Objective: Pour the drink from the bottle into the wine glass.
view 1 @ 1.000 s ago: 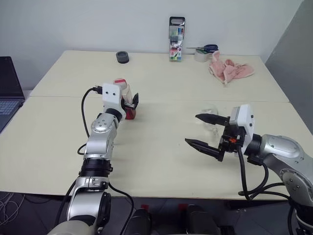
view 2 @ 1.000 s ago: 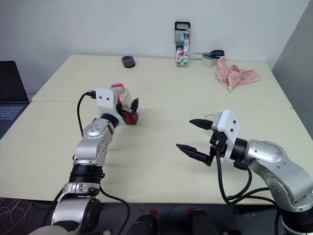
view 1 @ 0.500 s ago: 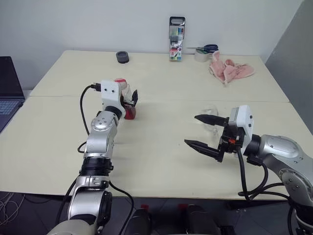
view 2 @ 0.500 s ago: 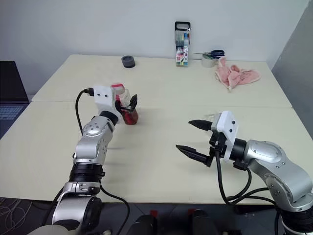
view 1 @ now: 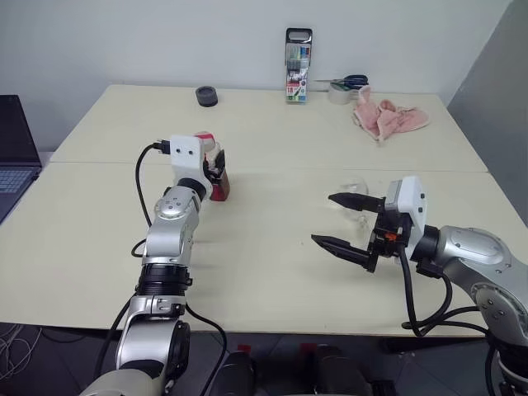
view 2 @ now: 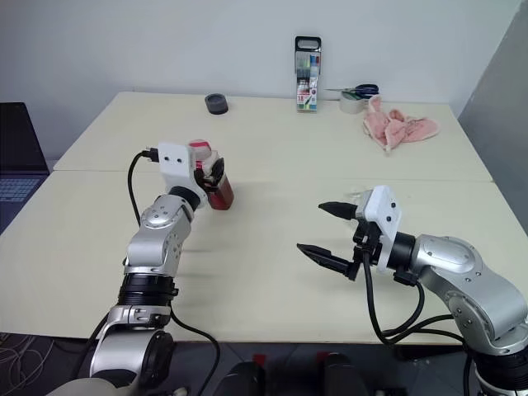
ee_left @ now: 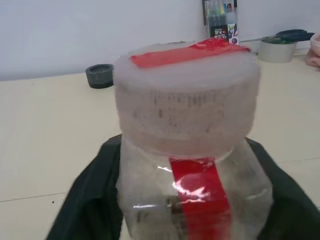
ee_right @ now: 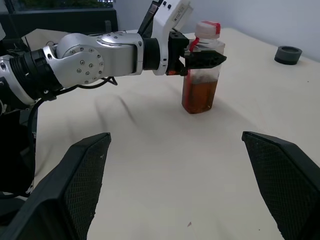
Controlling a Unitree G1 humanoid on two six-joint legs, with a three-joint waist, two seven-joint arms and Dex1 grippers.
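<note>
The bottle, clear with a red label strip and a white cap, stands upright on the table and holds the amber drink in its lower half. My left gripper is shut on the bottle's upper body just under the cap, and its black fingers press both sides. My right gripper hovers open over the table's right half, level and pointing toward the bottle, holding nothing. The wine glass stands just behind the right gripper's upper finger, mostly hidden.
Along the table's far edge are a tall marker case, a black ring, a tape roll, scissors and a pink cloth. A laptop sits off the left side.
My left gripper's fingers, open around the bottle before, have shut on it. The bottle stays upright in place. The right arm has not moved.
</note>
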